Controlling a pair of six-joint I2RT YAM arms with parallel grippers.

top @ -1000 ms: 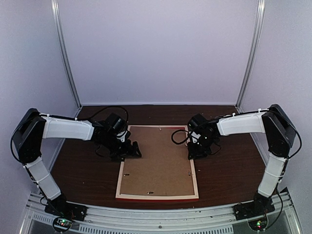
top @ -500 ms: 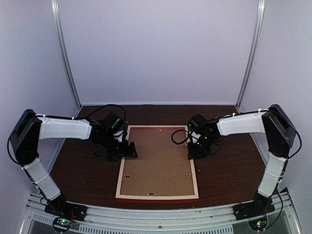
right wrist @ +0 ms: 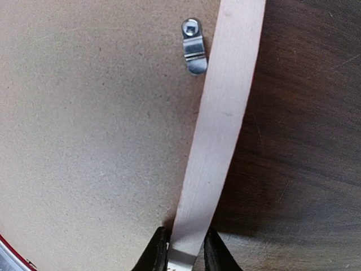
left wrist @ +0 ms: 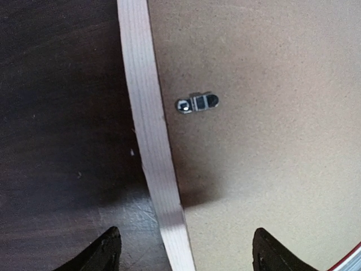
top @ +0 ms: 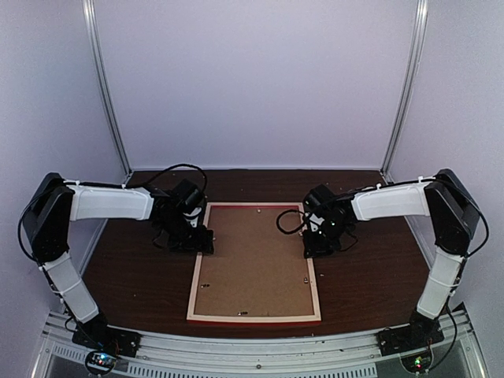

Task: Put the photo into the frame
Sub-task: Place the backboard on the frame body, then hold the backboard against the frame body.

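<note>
Pale wood up, the frame (top: pixel 254 319) flat on the table (top: pixel 134 291), long axis pointing away. Pinched narrowly at the right rail by the right gripper (right wrist: pixel 185 254), straddled wide at the left by the left gripper (left wrist: pixel 186 251). Photo unseen.

Top camera looks down; wrist cameras closely overlook the frame (left wrist: pixel 152 141).

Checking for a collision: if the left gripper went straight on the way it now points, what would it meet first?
Probably the pale wood side rail of the frame, which lies between the open jaws of the left gripper; the height above it is unclear.
</note>
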